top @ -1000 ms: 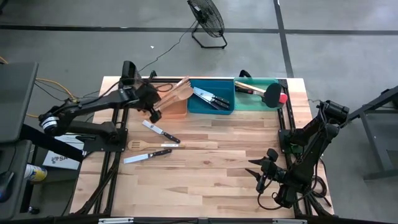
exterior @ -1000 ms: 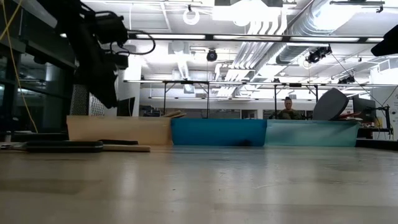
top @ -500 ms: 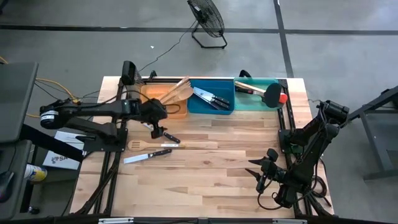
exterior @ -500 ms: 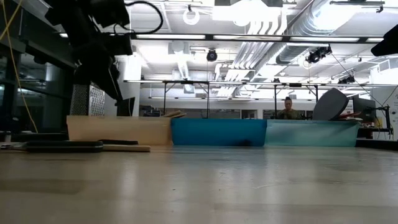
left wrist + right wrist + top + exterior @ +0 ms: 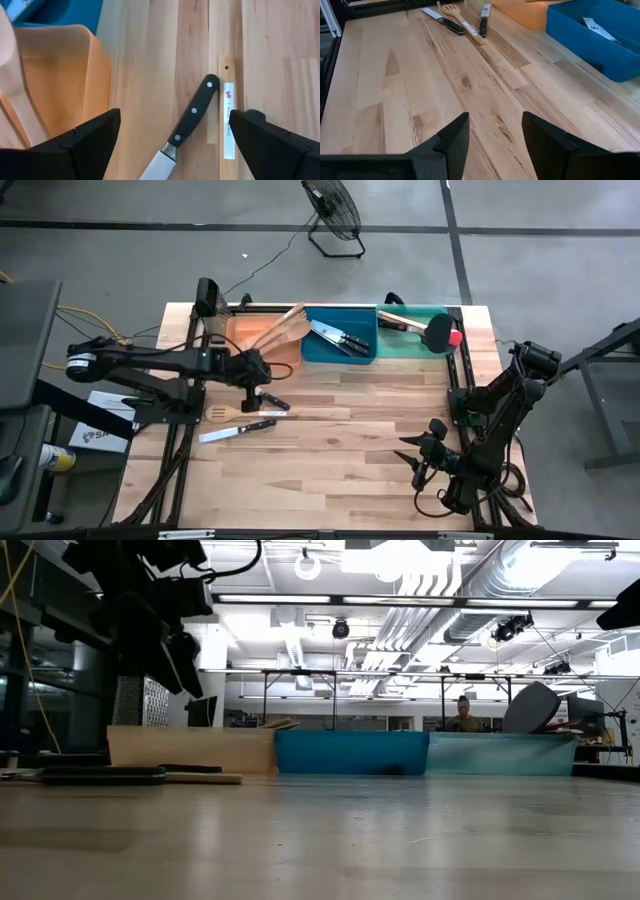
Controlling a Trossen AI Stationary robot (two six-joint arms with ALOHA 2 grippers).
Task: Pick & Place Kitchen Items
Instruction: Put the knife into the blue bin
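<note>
Lab hall: exposed ducts (image 5: 450, 580), strip lights, concrete floor (image 5: 560, 270).

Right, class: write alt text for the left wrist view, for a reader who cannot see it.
The open left gripper hangs above a black-handled knife lying on the wooden table, its handle end touching a pale wooden utensil handle beside it. The corner of an orange bin holding wooden utensils shows at one side.
</note>
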